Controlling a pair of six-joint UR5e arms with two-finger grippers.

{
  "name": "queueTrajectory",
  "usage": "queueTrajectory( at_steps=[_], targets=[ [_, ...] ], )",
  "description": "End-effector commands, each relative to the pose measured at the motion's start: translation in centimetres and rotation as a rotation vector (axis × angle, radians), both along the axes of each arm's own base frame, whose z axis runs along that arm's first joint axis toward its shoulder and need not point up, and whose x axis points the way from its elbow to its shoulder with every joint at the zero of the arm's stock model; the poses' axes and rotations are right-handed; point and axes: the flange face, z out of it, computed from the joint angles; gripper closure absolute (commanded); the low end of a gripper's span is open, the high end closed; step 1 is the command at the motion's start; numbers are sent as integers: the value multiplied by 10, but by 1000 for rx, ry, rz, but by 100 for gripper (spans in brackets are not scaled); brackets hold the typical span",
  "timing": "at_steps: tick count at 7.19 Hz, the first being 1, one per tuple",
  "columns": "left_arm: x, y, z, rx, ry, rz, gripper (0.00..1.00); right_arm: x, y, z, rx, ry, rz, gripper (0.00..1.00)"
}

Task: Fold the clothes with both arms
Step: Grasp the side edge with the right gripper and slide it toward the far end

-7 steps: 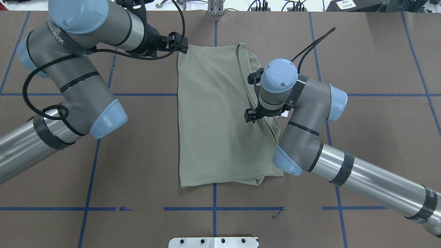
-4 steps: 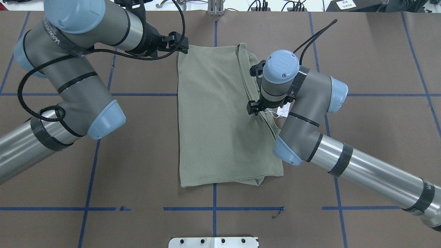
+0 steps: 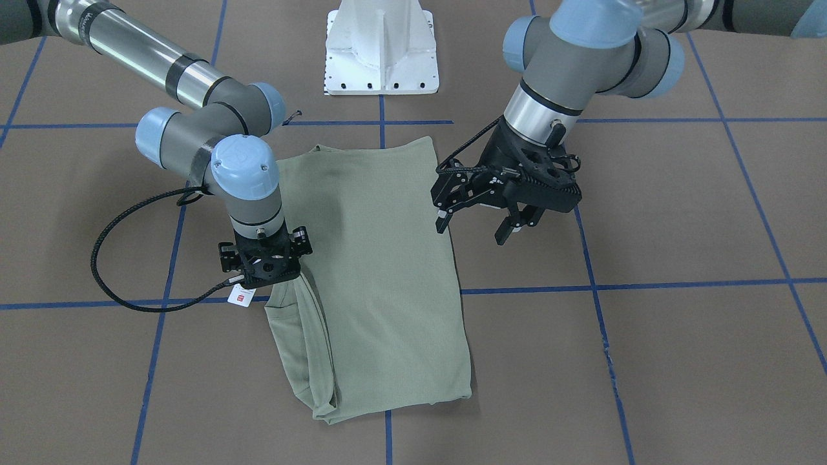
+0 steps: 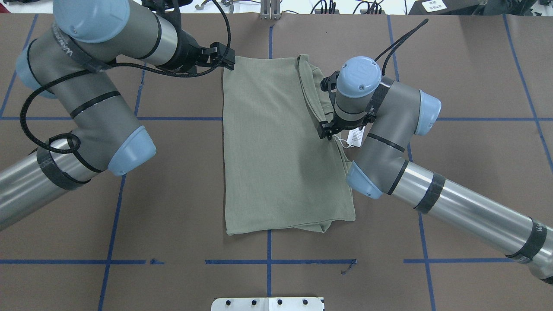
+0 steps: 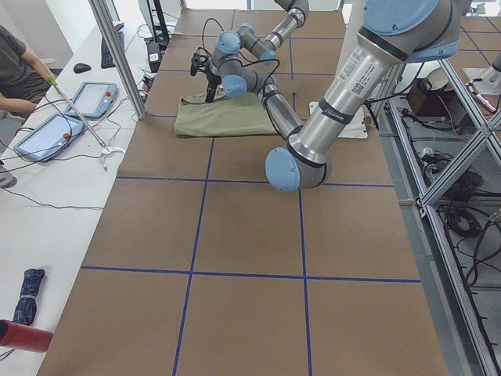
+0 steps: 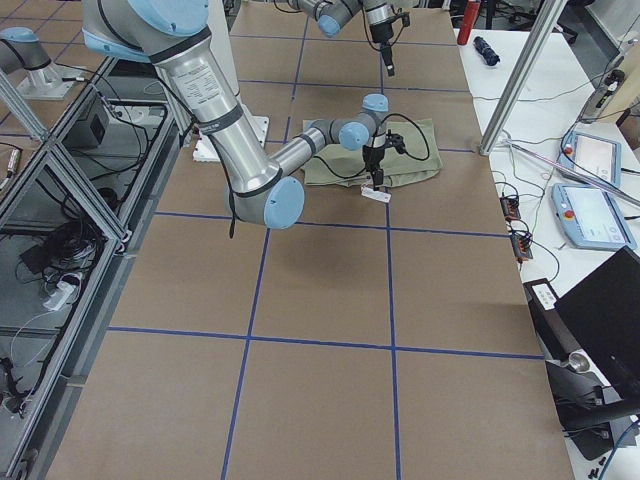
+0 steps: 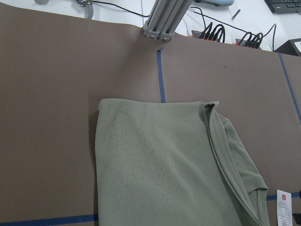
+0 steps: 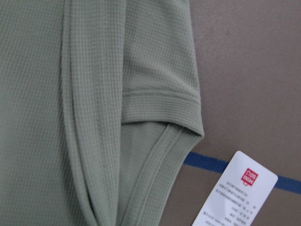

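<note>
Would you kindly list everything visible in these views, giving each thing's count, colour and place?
shirt: one, pale sage green, folded lengthwise, lying flat at mid-table.
hang tag: one, white with a red mark, on the table at the shirt's edge.
table: one, brown, crossed by blue tape lines.
pedestal base: one, white, at the robot's side of the table.
tablets: two, blue-edged, on the white side bench.
person: one, seated at that bench.
left gripper: one, black, open, beside the shirt's edge, holding nothing.
right gripper: one, black, pointing down at the shirt's opposite edge by the hang tag; it is open.
</note>
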Motion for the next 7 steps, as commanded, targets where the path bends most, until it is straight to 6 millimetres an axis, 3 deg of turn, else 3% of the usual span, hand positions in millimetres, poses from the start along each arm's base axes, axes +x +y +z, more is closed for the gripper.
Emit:
queueTrajectory(
  at_steps=[1, 3, 4, 6, 7],
  targets=[
    [1, 0, 1, -2, -1, 0, 0, 14, -10, 8, 14, 10, -14, 0],
    [-3, 2, 3, -3, -2, -2, 0, 19, -17, 21, 8, 29, -14, 0],
    [-3, 2, 4, -3, -2, -2, 0, 20, -23, 6, 18, 15, -5, 0],
    [-4, 2, 7, -6, -5, -1, 0, -8, -63, -43, 21, 4, 7, 0],
    [-4, 2, 7, -6, -5, -1, 0, -17, -78, -53, 31, -6, 12, 0]
  ],
)
